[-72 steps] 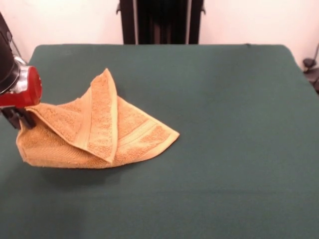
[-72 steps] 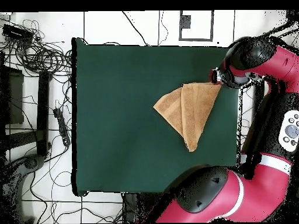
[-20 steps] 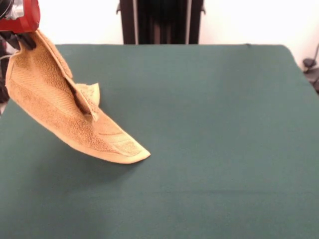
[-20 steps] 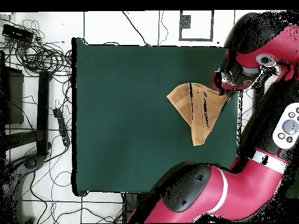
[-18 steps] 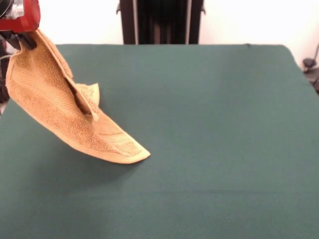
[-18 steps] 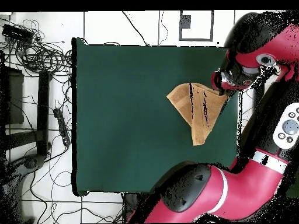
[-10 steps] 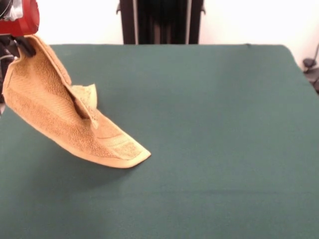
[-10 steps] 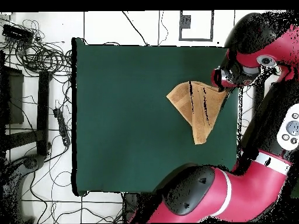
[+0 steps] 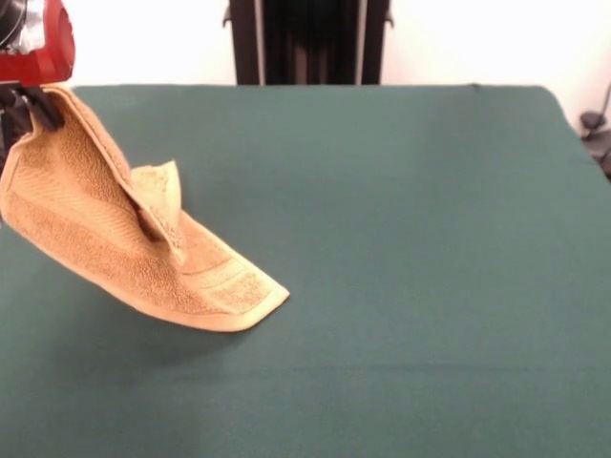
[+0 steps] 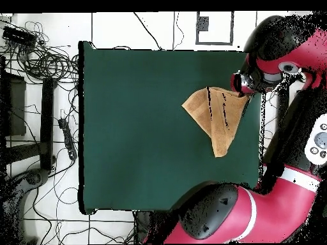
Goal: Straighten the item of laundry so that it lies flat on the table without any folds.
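The orange-tan towel (image 9: 134,248) hangs by one corner from my gripper (image 9: 33,103) at the far left of the front view. The gripper is shut on that corner and holds it above the dark green table (image 9: 401,239). From there the cloth slopes down to the right, still folded on itself, and its low corner rests on the table. A small flap stands up in the middle. In the overhead view the towel (image 10: 217,118) is a folded triangle near the table's (image 10: 147,127) right edge, with the gripper (image 10: 241,86) at its upper right corner.
Tangled cables (image 10: 38,57) and dark equipment lie on the floor left of the table in the overhead view. The red arm (image 10: 281,191) curves along the table's right side. A black stand (image 9: 307,40) rises behind the far edge.
Over the last second the gripper drifted slightly down and left in the front view, and the hanging towel sagged lower. Earlier still, the gripper already held this corner up off the table, only lower.
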